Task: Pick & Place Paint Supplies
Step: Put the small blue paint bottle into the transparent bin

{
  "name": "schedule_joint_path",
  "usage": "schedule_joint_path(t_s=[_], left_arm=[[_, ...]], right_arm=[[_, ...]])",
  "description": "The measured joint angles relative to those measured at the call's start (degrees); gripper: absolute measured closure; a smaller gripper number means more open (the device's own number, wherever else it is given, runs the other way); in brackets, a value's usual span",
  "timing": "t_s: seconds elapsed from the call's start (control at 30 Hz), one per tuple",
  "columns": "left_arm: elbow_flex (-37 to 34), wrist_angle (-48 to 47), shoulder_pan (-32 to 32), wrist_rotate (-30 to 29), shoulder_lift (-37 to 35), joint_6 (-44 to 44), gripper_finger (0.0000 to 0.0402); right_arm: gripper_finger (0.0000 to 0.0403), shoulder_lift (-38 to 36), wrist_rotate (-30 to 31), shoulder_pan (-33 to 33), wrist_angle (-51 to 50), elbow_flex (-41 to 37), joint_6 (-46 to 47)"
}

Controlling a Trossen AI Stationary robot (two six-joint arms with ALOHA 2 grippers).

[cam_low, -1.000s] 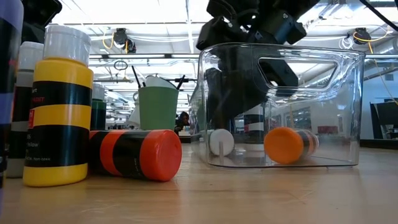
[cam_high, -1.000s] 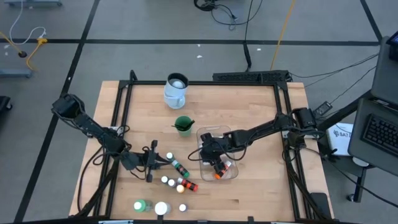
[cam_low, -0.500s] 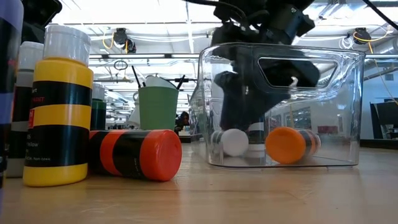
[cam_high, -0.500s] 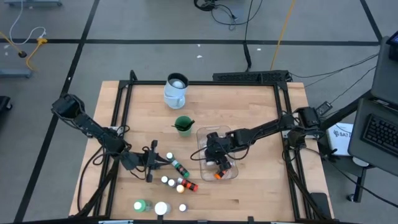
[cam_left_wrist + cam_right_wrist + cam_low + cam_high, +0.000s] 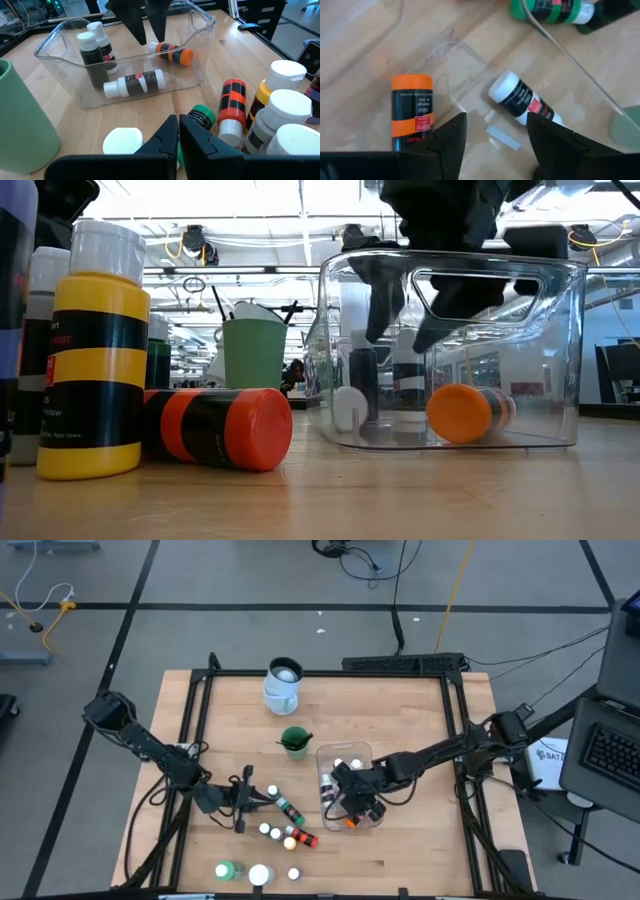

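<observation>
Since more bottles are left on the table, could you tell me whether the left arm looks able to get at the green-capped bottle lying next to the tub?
Probably yes. The left gripper, shut, points at the green-capped bottle; the clear tub stands beyond.

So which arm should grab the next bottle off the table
Left. Its shut gripper sits right beside the loose bottles on the table, while the right gripper, open and empty, hangs in the tub.

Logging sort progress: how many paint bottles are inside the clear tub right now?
4. In the clear tub: two black bottles upright together, a white-capped bottle lying down, and an orange-capped bottle lying under the open right gripper.
</observation>
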Motion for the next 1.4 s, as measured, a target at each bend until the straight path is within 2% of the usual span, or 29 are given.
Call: schedule_joint_path(t_s=[0.27, 0.6, 0.77, 0.9, 1.2, 1.4], left_arm=[[0.0, -0.1, 0.0, 0.0, 0.0, 0.0, 0.038], [0.0, -0.2, 0.0, 0.0, 0.0, -0.3, 0.038], [0.0, -0.1, 0.0, 0.0, 0.0, -0.2, 0.038], [0.0, -0.1, 0.0, 0.0, 0.0, -0.2, 0.038], [0.0, -0.1, 0.0, -0.1, 0.0, 0.0, 0.038], [0.0, -0.2, 0.0, -0.1, 0.0, -0.1, 0.038]], right_arm=[[0.0202, 1.1, 0.1, -0.5, 4.0, 0.1, 1.9], [0.0202, 1.0, -0.2, 2.6, 6.9, 0.0, 2.0], [0.0202, 1.5, -7.7, 2.5, 5.4, 0.0, 1.2], [0.0209, 2.8, -9.2, 1.3, 5.5, 0.0, 0.5], [0.0231, 4.4, -8.3, -0.8, 7.5, 0.0, -1.4], [0.0243, 0.3, -0.7, 1.1, 10.8, 0.2, -1.2]])
